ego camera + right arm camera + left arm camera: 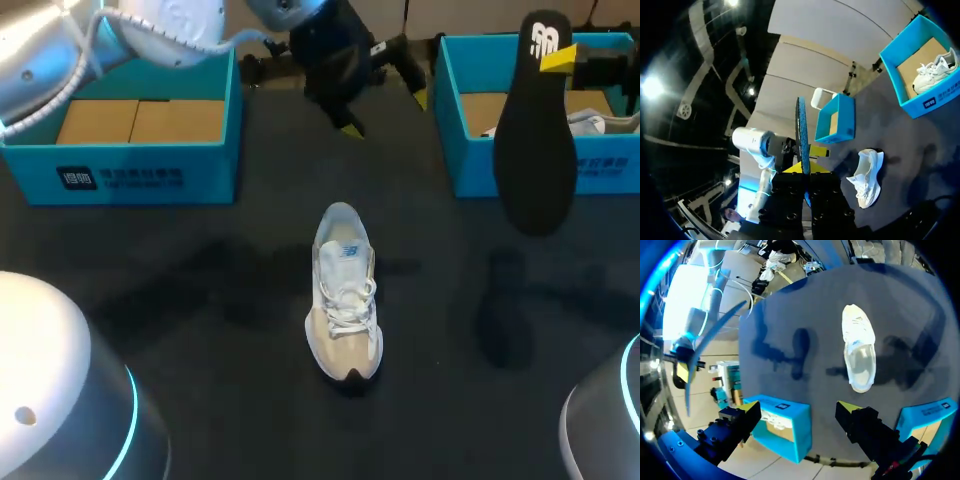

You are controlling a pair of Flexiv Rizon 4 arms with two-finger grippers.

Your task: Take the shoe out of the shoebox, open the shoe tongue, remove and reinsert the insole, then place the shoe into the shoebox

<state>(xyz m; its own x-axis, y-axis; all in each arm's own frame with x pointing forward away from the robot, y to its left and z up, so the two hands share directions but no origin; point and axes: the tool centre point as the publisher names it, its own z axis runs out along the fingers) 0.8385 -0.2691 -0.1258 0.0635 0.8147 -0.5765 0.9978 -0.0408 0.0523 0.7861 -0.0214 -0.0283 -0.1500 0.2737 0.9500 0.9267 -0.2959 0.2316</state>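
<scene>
The left shoebox point(150, 172) held only what looked like brown card flaps across its floor, though its near corners were hidden. Beyond it the left gripper point(385, 113) hung over the back of the table, fingers spread wide and holding nothing.

The shoe point(345, 295) lay on the dark table near the middle, upright on its sole, well apart from both boxes, laces loose. It would likely be light, with a soft upper that gives under pressure. The firmer heel collar or the sidewalls above the sole seemed the better places to grip.

The insole point(535, 150) hung upright above the right side of the table, pinched near its top between the closed fingers of the right gripper point(804, 170). Thin and flexible, it would probably bend if pushed from one end.

The right shoebox point(480, 182) behind it held a second white shoe point(600, 125).
</scene>
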